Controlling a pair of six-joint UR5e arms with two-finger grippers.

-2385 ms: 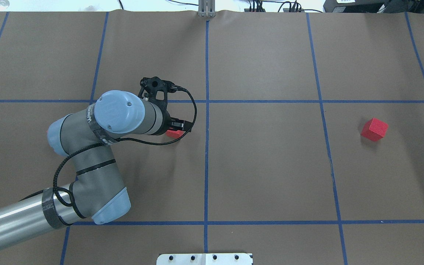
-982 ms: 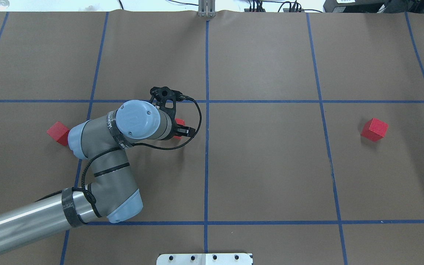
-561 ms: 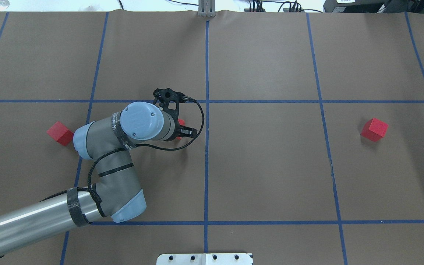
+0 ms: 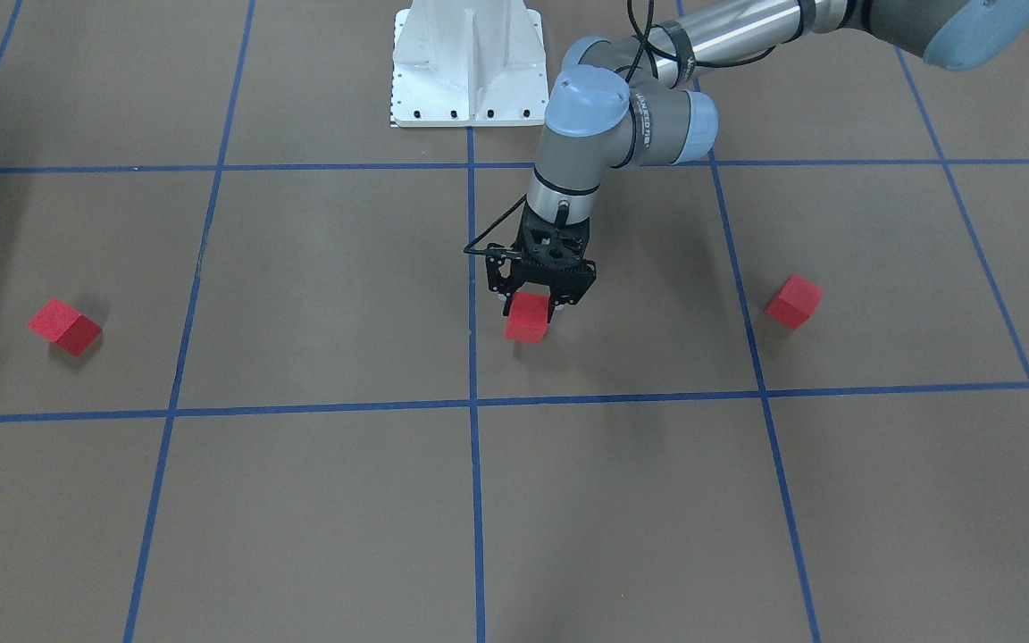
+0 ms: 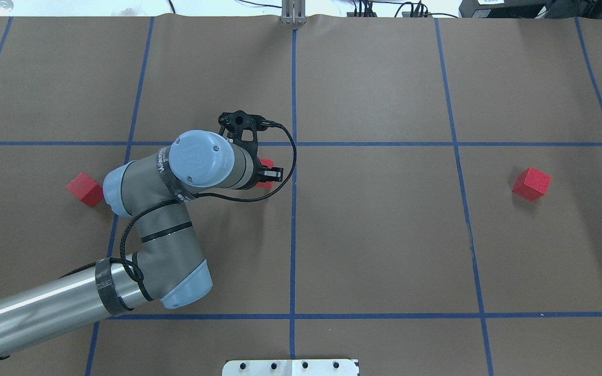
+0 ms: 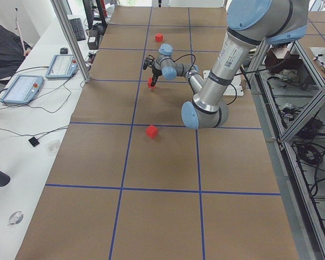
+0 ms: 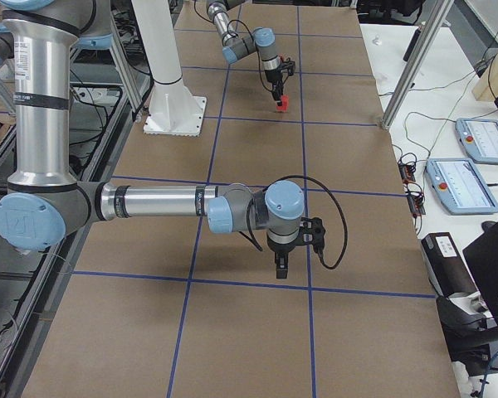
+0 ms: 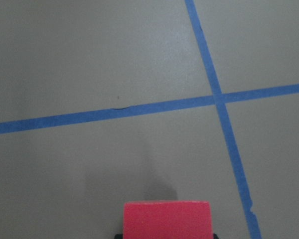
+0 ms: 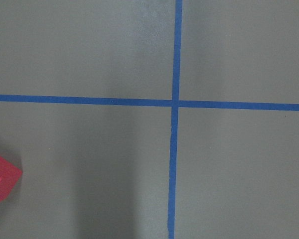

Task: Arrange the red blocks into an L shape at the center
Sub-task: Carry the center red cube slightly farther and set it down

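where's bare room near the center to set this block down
The middle square on the robot's right of the central line is wholly bare up to the next tape line; the right block lies beyond that. Left of the central line it is crowded: the left end effector holds the block there, with its arm overhead.

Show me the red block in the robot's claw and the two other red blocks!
Held block (image 4: 527,323): front-facing view, front face.
Block on robot's left (image 4: 794,302): front-facing view, its middle.
Block on robot's right (image 4: 64,327): front-facing view, its middle.
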